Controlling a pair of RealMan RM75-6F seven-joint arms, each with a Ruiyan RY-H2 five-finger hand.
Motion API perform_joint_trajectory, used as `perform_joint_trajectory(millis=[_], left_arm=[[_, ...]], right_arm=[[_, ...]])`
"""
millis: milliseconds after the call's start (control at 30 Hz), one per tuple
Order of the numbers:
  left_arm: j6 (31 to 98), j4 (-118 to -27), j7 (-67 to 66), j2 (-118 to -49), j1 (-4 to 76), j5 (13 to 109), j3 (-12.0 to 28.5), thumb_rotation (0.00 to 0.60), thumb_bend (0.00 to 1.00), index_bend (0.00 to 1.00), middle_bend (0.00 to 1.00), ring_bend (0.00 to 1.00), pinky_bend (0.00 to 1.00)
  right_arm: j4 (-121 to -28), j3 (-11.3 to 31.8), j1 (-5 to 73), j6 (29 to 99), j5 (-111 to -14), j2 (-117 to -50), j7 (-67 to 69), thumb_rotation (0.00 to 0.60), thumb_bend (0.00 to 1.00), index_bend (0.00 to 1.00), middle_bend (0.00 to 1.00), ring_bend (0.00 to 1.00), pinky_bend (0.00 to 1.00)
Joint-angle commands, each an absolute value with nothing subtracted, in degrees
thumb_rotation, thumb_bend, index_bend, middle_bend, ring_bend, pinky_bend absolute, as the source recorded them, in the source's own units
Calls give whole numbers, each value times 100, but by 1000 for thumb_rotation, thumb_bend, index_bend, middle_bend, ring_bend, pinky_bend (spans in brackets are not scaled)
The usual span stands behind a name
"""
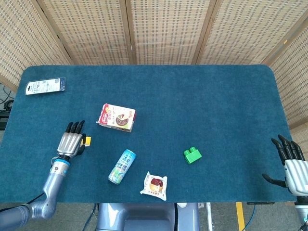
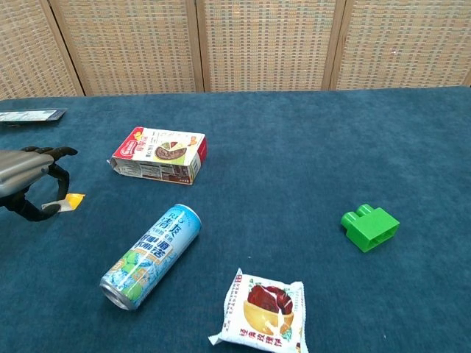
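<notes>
A small yellow and white flat piece [image 1: 87, 140] is pinched between the thumb and curled fingers of the left hand [image 1: 72, 142], low over the left side of the blue felt surface [image 1: 192, 96]. Only a little of the piece is held, so it could slip out and be dropped if the pinch gets loose. The blue and green drink can [image 2: 151, 256] is lying on its side near this hand, and it could be bumped and rolled away if the arm is swung toward it. The red and white carton box [image 2: 160, 155] is lying a bit further back and could be knocked too. The right hand [image 1: 292, 161] is spread with nothing in it, at the far right edge, well apart from the green plastic brick [image 1: 192, 155]
</notes>
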State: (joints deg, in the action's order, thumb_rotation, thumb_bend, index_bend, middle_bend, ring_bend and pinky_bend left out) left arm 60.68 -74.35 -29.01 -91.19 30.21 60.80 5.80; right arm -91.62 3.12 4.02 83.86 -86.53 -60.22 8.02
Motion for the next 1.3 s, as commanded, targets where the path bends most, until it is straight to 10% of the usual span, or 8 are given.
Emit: perform_joint_trajectory(millis=[33,1300], left_arm=[[6062,-7395,-2929,-9098,3065,6051,646,600,449,562,0,0,0],[6041,-7087,-2950,-9052,3369,5819,1046,600,445,564,0,0,0]], right_arm=[[-9165,310,405,8380,-8651,-6021,794,600,104,0,0,0,0],[-9161,310,414,8351,-8633,-6023,797,600,104,0,0,0,0]])
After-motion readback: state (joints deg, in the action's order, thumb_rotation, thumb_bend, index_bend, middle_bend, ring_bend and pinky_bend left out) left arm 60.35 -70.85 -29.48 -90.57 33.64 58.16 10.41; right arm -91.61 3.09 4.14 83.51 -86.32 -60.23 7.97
